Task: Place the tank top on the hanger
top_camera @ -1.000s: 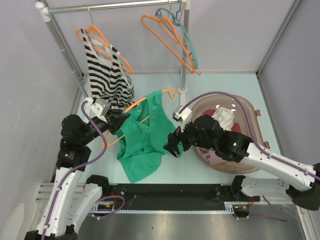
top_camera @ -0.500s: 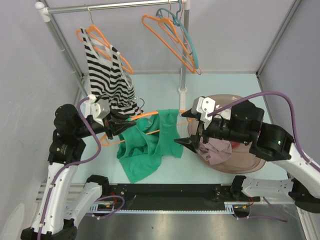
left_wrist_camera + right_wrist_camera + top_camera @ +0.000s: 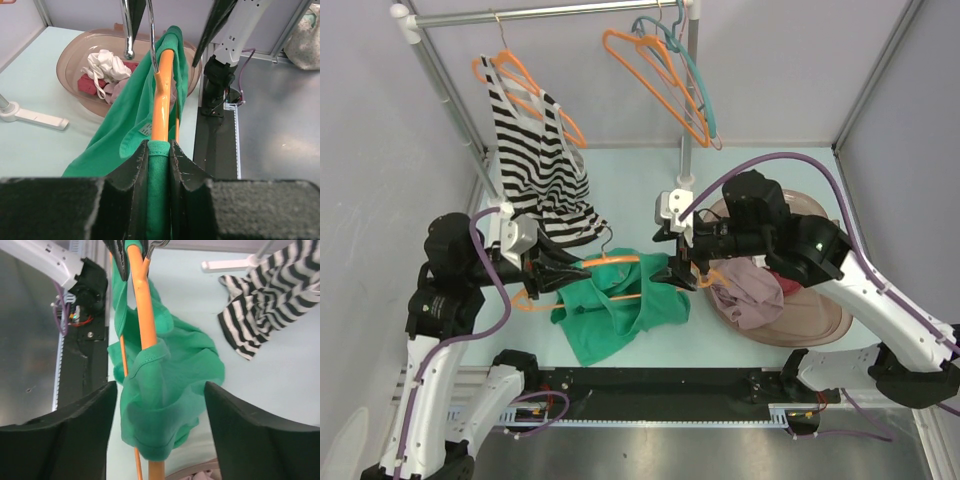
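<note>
Holds a thin orange triangular clothes hanger with a silver metal hook (image 3: 625,261) above the pale blue-green counter (image 3: 640,180), between the two arms. Pinches the hanger's left end in the left gripper (image 3: 555,270), jaws drawn narrow on the orange bar with a fold of green cloth caught between them, as seen from the left wrist (image 3: 159,150).

Carries a plain green sleeveless tank top of thin soft fabric (image 3: 610,320) draped over the hanger, cloth wrapped round the right end of the top bar and the bulk hanging bunched below. Cannot tell whether its lowest part touches the counter.

Spreads the right gripper (image 3: 682,272) wide at the hanger's right end, one finger on either side of the cloth-covered bar, neither pressing on it in the right wrist view (image 3: 160,390).

To the right, just beside the tank top: a translucent brown oval plastic basin (image 3: 820,320) with a pinkish-mauve garment (image 3: 750,300) inside. Behind the left arm: a black-and-white striped top (image 3: 535,150) hanging from the rail.
</note>
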Robot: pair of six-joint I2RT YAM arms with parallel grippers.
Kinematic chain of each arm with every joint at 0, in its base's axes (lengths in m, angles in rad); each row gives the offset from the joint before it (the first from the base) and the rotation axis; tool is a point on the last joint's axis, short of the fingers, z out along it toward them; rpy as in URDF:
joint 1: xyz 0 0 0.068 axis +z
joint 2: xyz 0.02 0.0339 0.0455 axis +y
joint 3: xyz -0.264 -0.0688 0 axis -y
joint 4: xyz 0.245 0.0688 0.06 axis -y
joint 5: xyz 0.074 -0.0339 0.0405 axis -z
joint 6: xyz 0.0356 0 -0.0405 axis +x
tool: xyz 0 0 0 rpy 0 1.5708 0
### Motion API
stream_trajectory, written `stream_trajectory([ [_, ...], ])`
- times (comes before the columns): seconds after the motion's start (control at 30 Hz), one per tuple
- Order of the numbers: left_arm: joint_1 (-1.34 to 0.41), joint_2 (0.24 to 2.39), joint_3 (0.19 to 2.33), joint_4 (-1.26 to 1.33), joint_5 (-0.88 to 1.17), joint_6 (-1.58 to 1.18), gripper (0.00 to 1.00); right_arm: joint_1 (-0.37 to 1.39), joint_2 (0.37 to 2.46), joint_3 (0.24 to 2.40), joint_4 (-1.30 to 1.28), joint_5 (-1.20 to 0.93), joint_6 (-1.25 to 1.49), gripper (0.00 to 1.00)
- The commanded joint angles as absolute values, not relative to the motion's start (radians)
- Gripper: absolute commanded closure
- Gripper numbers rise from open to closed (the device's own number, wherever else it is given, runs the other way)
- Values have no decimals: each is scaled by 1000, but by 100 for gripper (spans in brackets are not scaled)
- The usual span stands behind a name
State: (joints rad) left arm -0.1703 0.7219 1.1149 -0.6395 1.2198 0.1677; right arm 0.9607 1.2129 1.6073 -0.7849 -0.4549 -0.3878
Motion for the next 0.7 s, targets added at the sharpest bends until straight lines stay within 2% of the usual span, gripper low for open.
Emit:
stream_trajectory([
  [0.0, -166, 698, 1127, -626, 1287, 199, 100, 954, 1241, 1654, -836, -558, -407, 32],
  [0.17, -166, 699, 1135, -637, 1289, 210, 100, 946, 1253, 1658, -870, -630, -411, 45],
  [0.23, -166, 703, 1134, -646, 1295, 216, 100, 943, 1253, 1660, -870, -667, -413, 59],
  [0.27, -166, 704, 1134, -649, 1299, 218, 100, 942, 1252, 1661, -868, -675, -413, 68],
  [0.3, -166, 707, 1132, -652, 1301, 219, 100, 942, 1252, 1661, -868, -678, -411, 82],
  [0.4, -166, 709, 1132, -657, 1293, 222, 100, 943, 1255, 1658, -868, -673, -410, 100],
  [0.47, -166, 704, 1135, -658, 1276, 225, 96, 942, 1253, 1652, -867, -663, -407, 100],
  [0.5, -166, 704, 1138, -658, 1263, 225, 89, 943, 1255, 1648, -861, -657, -402, 100],
  [0.53, -166, 701, 1140, -658, 1247, 227, 63, 943, 1249, 1635, -853, -641, -391, 100],
  [0.57, -166, 696, 1140, -660, 1203, 230, 49, 943, 1246, 1631, -841, -634, -387, 100],
  [0.63, -166, 696, 1146, -658, 1163, 229, 27, 945, 1238, 1614, -822, -614, -367, 100],
  [0.67, -166, 696, 1149, -654, 1140, 221, 22, 943, 1227, 1599, -806, -611, -361, 100],
])
